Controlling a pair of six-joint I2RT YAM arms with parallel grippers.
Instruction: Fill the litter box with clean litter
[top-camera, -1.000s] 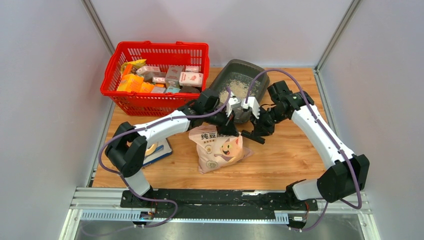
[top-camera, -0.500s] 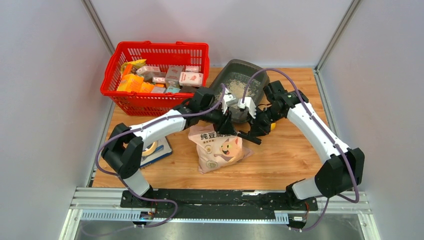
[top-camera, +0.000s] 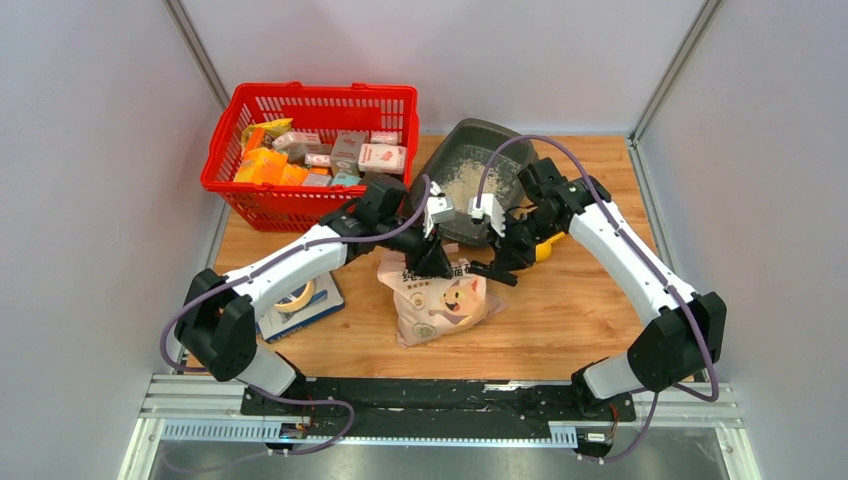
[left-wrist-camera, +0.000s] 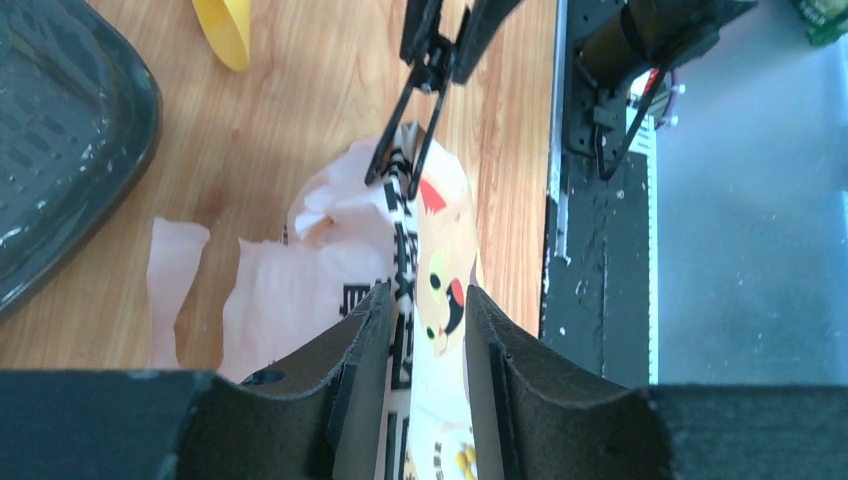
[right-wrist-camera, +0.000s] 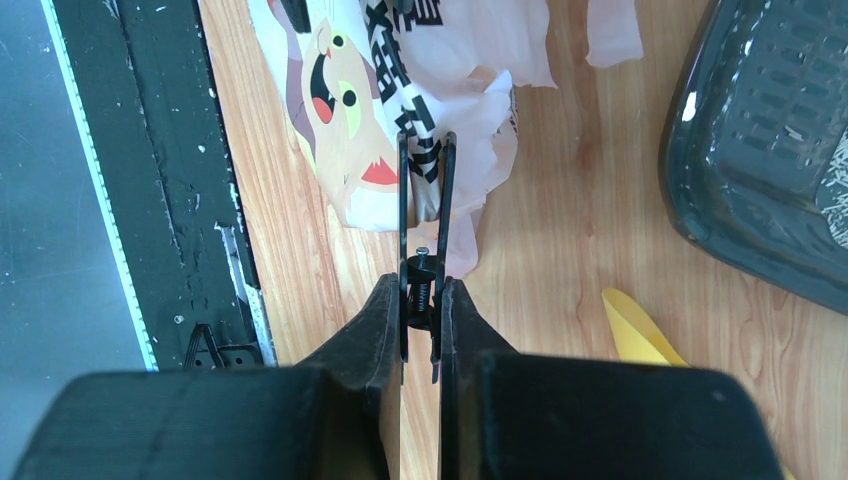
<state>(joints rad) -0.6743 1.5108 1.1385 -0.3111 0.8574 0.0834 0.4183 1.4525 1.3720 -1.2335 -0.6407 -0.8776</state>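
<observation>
I've drawn my left gripper (left-wrist-camera: 425, 305) back from the right gripper's clip, jaws now parted astride the bag (left-wrist-camera: 290, 290) below it.

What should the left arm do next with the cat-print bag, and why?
Probably close the left gripper on the bag: its fingers stand open either side of the bag without pinching it, while the right gripper, shut on a black clip, has the clip's prongs at the bag's mouth. Steadying the bag should help.

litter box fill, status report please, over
Left claw open astride pink-beige printed litter bag; right claw shut on black spring clip held open around the bag's mouth. Dark grey plastic litter box holds some pale litter. Yellow plastic scoop beside it.
</observation>
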